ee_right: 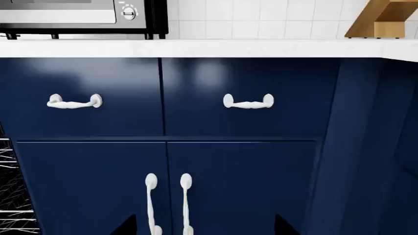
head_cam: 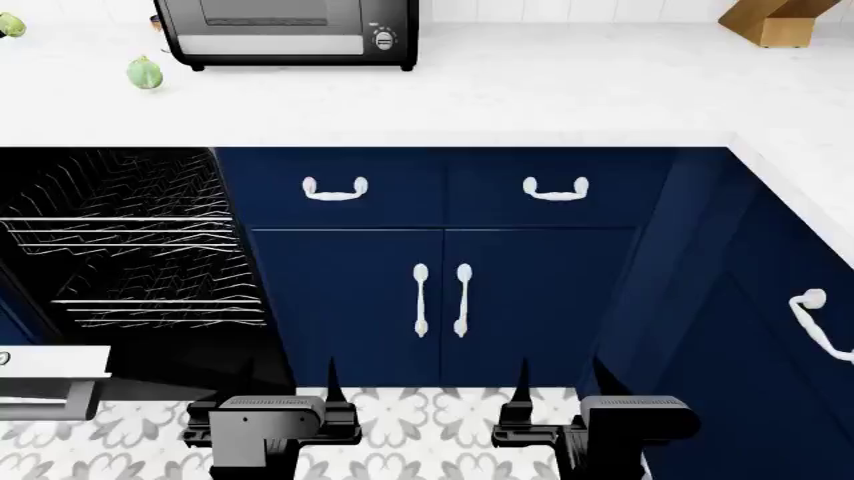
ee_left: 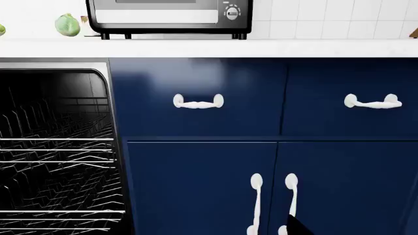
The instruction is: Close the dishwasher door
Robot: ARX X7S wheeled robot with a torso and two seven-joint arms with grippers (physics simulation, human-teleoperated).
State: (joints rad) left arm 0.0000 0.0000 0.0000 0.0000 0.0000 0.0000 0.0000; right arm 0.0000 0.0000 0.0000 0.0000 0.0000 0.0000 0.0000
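Navy cabinets (head_cam: 441, 290) face the robot; left of them the dishwasher door (head_cam: 54, 385) hangs open, dropped flat, its edge just visible. Judged rigid, hinged and fairly heavy: lift under the outer edge. Both the left gripper (head_cam: 274, 415) and the right gripper (head_cam: 587, 415) stand with fingers spread, holding nothing.

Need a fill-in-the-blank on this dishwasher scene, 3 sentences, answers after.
1. The dishwasher stands ____, its wire racks exposed.
2. The toaster oven sits on the ____ countertop.
3. The cabinet doors beside the dishwasher are navy with ____ handles.

Answers: open; white; white
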